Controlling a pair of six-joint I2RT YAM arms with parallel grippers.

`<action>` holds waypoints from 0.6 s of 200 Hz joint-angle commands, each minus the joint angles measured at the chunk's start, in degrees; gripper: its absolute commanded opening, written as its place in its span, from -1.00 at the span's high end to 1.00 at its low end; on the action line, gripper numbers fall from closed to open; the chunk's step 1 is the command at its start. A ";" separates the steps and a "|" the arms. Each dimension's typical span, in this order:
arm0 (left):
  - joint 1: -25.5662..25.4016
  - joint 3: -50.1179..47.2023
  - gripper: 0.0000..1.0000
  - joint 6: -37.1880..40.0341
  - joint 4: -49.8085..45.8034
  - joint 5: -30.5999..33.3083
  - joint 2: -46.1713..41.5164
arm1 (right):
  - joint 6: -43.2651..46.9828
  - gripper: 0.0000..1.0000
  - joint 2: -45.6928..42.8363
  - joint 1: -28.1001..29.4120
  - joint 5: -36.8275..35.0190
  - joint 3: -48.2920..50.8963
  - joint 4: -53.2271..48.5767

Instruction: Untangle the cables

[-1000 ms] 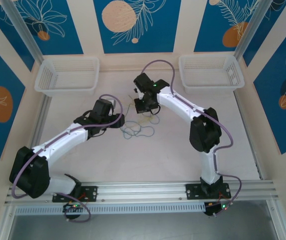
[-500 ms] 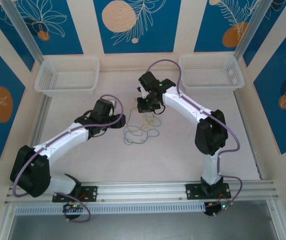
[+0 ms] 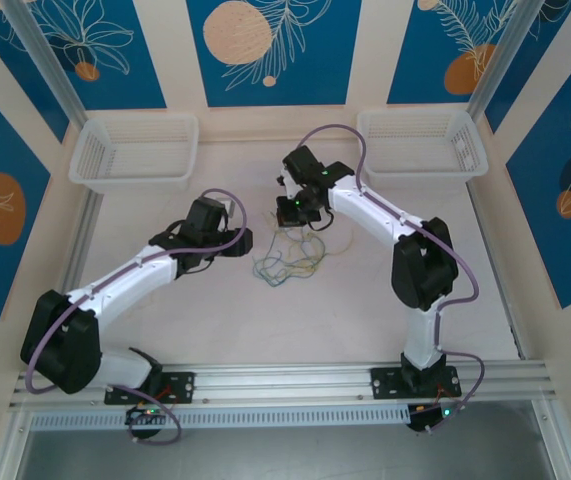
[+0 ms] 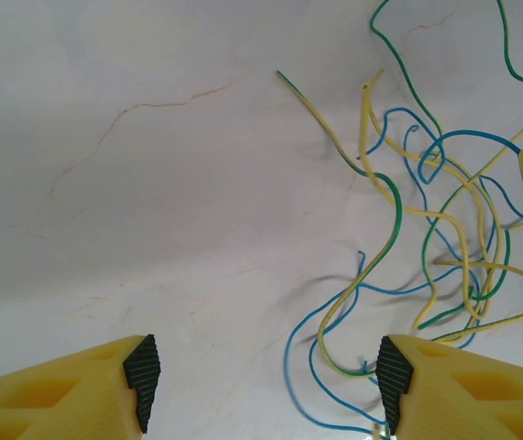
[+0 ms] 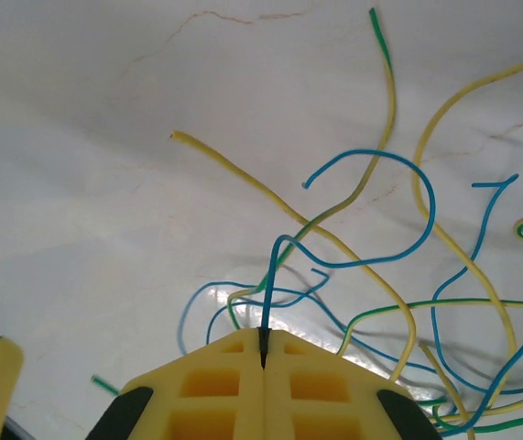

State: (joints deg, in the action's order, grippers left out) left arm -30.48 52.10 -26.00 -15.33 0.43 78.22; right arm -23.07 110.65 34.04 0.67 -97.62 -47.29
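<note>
Two robot arms reach over a pale, marble-veined table (image 3: 355, 310) towards a loose tangle of thin cables (image 3: 287, 258) lying near the middle of the tabletop, between the two grippers. The cables are curly wires in blue, green and pale yellow, crossing one another in many loops.

The right gripper (image 3: 295, 212) sits at the far side of the tangle. In the right wrist view its yellow fingers (image 5: 215, 394) are pressed together, pinching the end of a blue cable (image 5: 270, 284). That cable rises from the seam between the fingers and loops over the heap to a free tip.

The left gripper (image 3: 242, 241) is just left of the tangle. In the left wrist view its two yellow fingers, tipped with black ribbed pads (image 4: 142, 380), stand well apart with bare table between them, holding nothing. The cables (image 4: 426, 247) spread across the right half of that view, and the nearest blue and yellow loops lie just beside the finger on that side. Whether they touch it cannot be told.

Two white mesh baskets stand at the far edge of the table, one on the left (image 3: 135, 176) and one on the right (image 3: 422, 166), both well apart from the cables.
</note>
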 commanded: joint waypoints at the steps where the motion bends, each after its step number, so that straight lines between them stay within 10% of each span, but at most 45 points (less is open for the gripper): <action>1: 0.36 0.44 -0.37 0.96 2.12 -3.87 1.29 | -0.21 1.00 -5.28 -0.20 2.92 -0.28 0.30; 120: -9.07 3.86 -0.63 11.45 19.57 -13.52 4.16 | -6.04 1.00 -15.31 0.06 15.82 -7.57 2.73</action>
State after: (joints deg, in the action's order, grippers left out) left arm -37.74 53.56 -18.15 -4.67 -9.28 80.53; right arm -26.02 95.09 33.85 10.94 -105.43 -45.89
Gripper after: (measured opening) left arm 0.808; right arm 0.040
